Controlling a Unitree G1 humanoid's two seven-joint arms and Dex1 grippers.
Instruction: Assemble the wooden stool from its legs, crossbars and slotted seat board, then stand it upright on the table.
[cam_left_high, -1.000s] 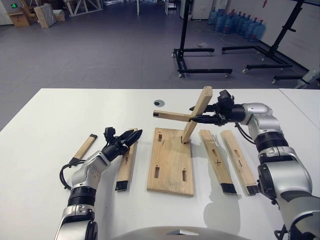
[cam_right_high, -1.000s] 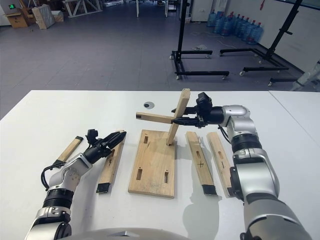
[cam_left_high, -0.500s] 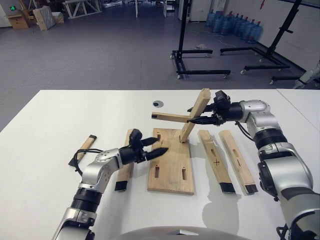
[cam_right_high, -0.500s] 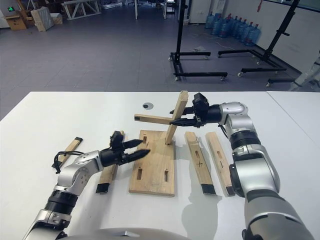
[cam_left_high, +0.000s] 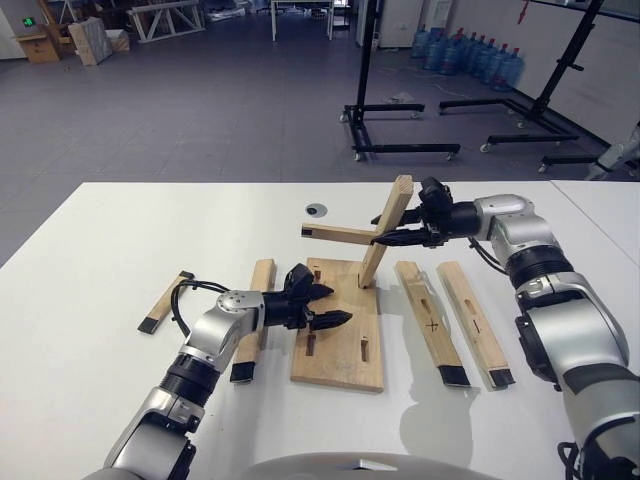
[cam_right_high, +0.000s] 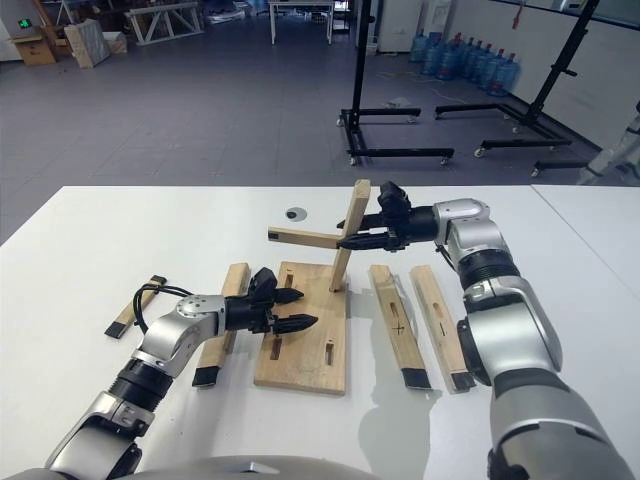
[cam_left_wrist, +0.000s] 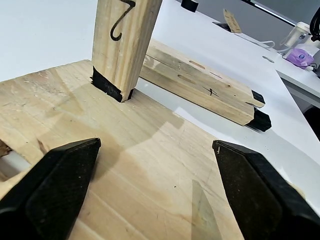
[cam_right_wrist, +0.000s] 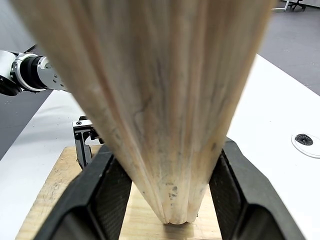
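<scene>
The slotted seat board (cam_left_high: 345, 350) lies flat at the table's middle. A leg (cam_left_high: 390, 215) stands tilted in the board's far right slot, and a crossbar (cam_left_high: 335, 234) sticks out of it to the left. My right gripper (cam_left_high: 386, 229) is shut on this leg about halfway up; in the right wrist view its fingers (cam_right_wrist: 102, 195) clamp the leg (cam_right_wrist: 150, 100) from both sides. My left gripper (cam_left_high: 338, 304) hovers open just above the board's left half, pointing right. Through its fingers (cam_left_wrist: 55, 185) I see the leg's black-tipped foot (cam_left_wrist: 120, 50) seated in the board (cam_left_wrist: 150, 150).
Two slotted legs (cam_left_high: 430, 322) (cam_left_high: 476, 322) lie side by side right of the board. Another leg (cam_left_high: 252, 330) lies left of it, under my left forearm. A short bar (cam_left_high: 165, 301) rests at the far left. A round grommet (cam_left_high: 316, 209) sits behind.
My left gripper has swung right, from above the leg left of the board to over the seat board, staying open. The right gripper keeps its hold on the tilted leg.
</scene>
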